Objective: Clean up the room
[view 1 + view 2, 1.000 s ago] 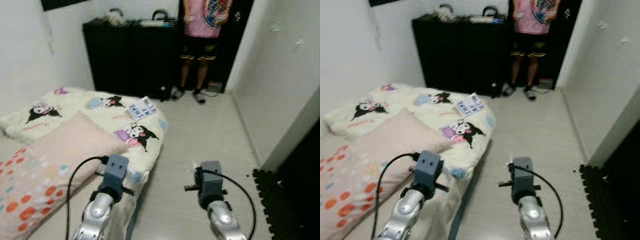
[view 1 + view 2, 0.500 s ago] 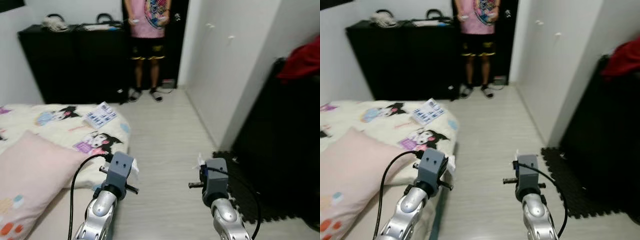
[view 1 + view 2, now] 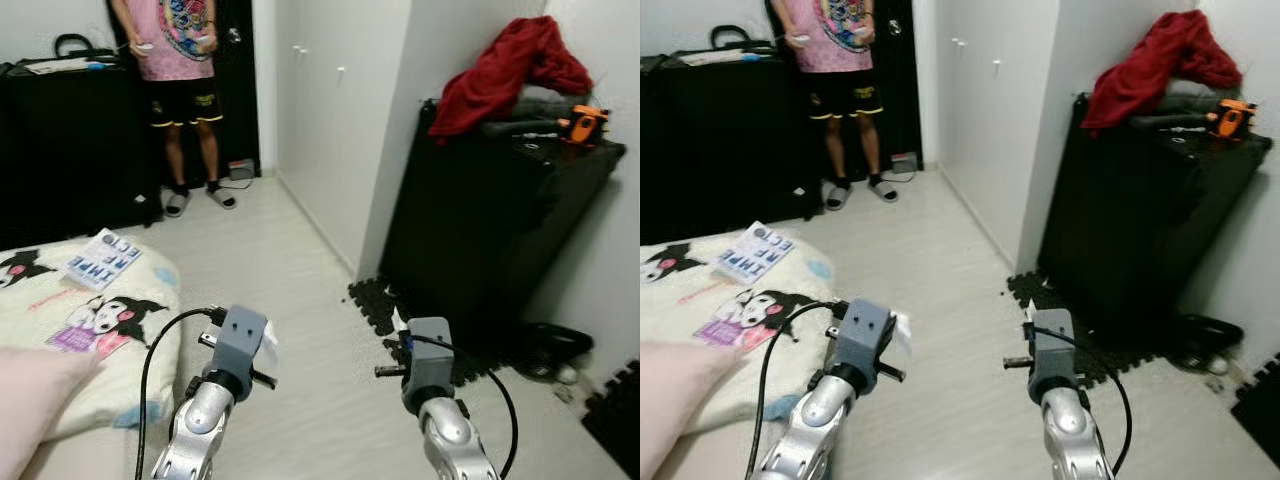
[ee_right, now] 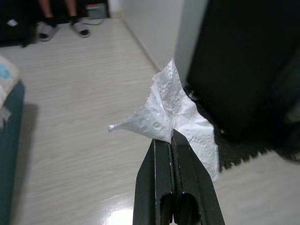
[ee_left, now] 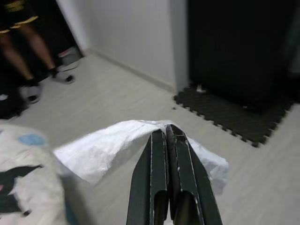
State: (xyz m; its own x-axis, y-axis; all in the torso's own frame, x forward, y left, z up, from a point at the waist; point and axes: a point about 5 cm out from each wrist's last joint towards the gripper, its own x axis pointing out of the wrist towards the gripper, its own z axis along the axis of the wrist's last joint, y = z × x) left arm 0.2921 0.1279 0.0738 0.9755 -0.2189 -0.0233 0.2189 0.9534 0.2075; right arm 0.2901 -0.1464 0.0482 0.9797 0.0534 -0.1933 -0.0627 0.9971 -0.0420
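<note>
My left gripper [image 5: 164, 132] is shut on a crumpled white tissue [image 5: 105, 150], which sticks out on both sides of the closed fingers. A second white tissue [image 4: 174, 112] is pinched in my right gripper [image 4: 164, 138], also shut, and fans out past the fingertips. In the left eye view both arms are held out low over the pale floor. The left gripper [image 3: 240, 340] is beside the bed corner. The right gripper [image 3: 425, 352] is near the black foam mat.
A bed [image 3: 70, 320] with a cartoon cover and a booklet [image 3: 100, 262] lies at left. A person [image 3: 175, 60] stands by the far dark doorway. At right a black cabinet [image 3: 500, 220] carries a red garment [image 3: 510, 70] and an orange tool [image 3: 580, 125]. A foam mat [image 3: 385, 300] edges it.
The camera has swung to the right: the bed has slid to the view's left and the black cabinet with the red garment has come in. Both grippers keep their hold.
</note>
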